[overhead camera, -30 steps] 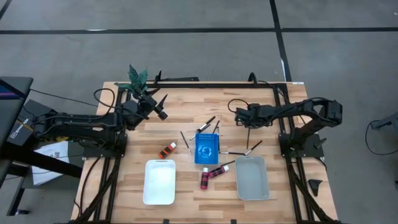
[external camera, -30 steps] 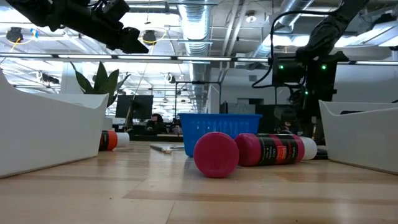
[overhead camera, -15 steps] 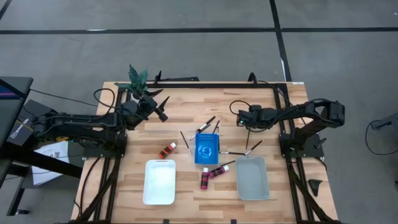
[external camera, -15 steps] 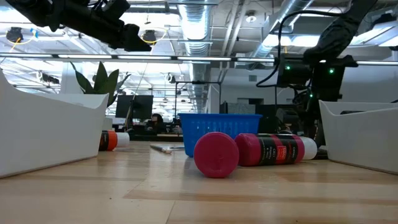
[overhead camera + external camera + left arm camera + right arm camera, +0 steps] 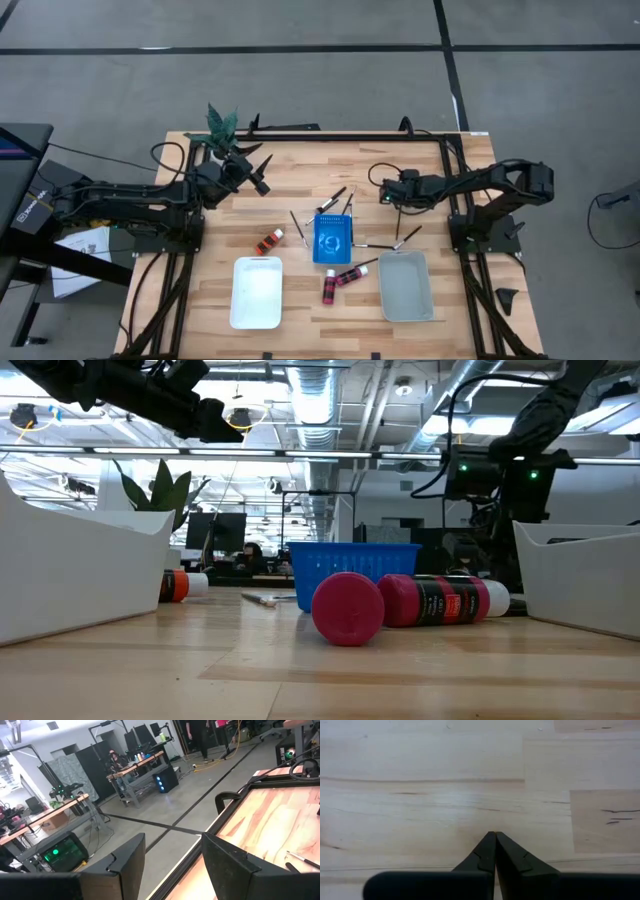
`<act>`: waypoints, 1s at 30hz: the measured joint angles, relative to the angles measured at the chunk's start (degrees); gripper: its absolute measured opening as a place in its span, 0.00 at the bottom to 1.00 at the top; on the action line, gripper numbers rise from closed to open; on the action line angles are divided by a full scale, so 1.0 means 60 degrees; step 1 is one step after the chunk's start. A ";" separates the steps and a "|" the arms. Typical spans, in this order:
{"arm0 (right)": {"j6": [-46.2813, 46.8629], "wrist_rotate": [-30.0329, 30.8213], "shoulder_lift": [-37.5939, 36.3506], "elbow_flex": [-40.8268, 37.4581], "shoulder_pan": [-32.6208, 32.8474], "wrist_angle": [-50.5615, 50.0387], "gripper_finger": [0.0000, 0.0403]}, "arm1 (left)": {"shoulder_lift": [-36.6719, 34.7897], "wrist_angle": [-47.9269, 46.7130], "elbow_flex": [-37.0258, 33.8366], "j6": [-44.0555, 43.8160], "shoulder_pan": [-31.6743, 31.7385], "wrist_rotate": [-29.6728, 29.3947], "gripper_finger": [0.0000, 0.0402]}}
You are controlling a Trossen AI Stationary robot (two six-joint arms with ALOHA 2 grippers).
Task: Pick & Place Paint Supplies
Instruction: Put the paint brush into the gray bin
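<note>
The small red paint bottles lie on the pale wooden table (image 5: 300,290): one with a white cap (image 5: 269,241) left of the blue square rack (image 5: 332,238), two more (image 5: 340,279) just below it between the white tray (image 5: 257,292) and the grey tray (image 5: 405,285); thin dark-handled brushes (image 5: 333,198) are scattered around the rack. My right gripper (image 5: 386,193) has drifted slightly toward its base over the last second, jaws pressed together on a thin brush, so I judge a pick begun. My left gripper (image 5: 262,172) stays raised near the plant (image 5: 222,126), jaws partly open. The rack crowds the nearest brushes.
</note>
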 joint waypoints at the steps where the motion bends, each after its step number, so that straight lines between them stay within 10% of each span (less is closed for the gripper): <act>1: -0.0023 -0.0007 -0.0060 -0.0008 0.0000 0.0028 0.00 | 0.0000 -0.0002 0.0000 0.0000 0.0000 0.0000 0.46; 30: -0.4101 0.2078 -0.5337 -0.0008 0.0891 0.1785 0.00 | 0.0000 -0.0005 0.0000 0.0011 0.0004 0.0000 0.46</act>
